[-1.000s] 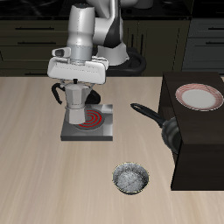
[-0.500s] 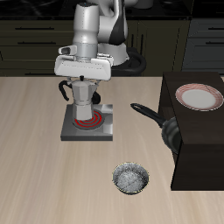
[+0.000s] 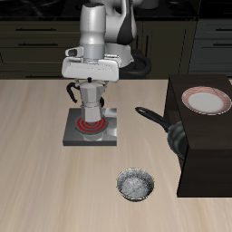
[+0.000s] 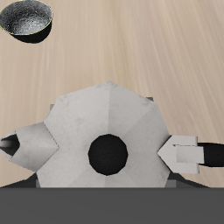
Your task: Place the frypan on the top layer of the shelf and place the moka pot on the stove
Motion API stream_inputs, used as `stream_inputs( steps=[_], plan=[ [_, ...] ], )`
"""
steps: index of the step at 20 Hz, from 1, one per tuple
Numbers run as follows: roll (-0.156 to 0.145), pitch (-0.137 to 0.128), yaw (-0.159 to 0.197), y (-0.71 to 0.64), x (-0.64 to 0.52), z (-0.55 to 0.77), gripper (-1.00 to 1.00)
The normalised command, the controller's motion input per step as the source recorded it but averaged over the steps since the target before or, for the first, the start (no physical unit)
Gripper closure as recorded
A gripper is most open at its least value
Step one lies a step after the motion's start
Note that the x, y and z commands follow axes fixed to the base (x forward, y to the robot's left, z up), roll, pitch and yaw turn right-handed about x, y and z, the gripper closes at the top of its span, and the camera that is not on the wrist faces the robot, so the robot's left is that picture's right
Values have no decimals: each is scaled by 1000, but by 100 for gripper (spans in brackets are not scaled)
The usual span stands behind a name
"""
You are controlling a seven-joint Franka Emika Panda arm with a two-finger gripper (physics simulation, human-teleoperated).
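Note:
My gripper [image 3: 91,76] is shut on the top of the silver moka pot [image 3: 91,98]. The pot hangs upright over the red spiral of the grey stove [image 3: 75,136], its base at or just above the burner. From the wrist view I look straight down on the faceted moka pot [image 4: 105,122] and its black lid knob; my fingertips are hidden there. The black frypan [image 3: 174,135] sits partly inside the open side of the dark shelf [image 3: 208,159], with its long handle pointing toward the stove.
A pink-rimmed plate [image 3: 207,101] lies on the shelf's flat top. A small shiny metal bowl [image 3: 136,185] stands near the table's front edge and also shows as the metal bowl [image 4: 28,19] in the wrist view. Dark cabinets run behind the table.
The gripper has carried the moka pot sideways from the stove's edge to over the burner. The frypan, bowl and plate have not moved.

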Motion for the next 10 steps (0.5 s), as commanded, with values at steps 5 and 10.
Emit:
stream_inputs(
  steps=[5, 10],
  plan=[
    [30, -1, 16, 95, -121, -27, 100],
    [13, -14, 21, 64, -34, -25, 100]
  ],
)
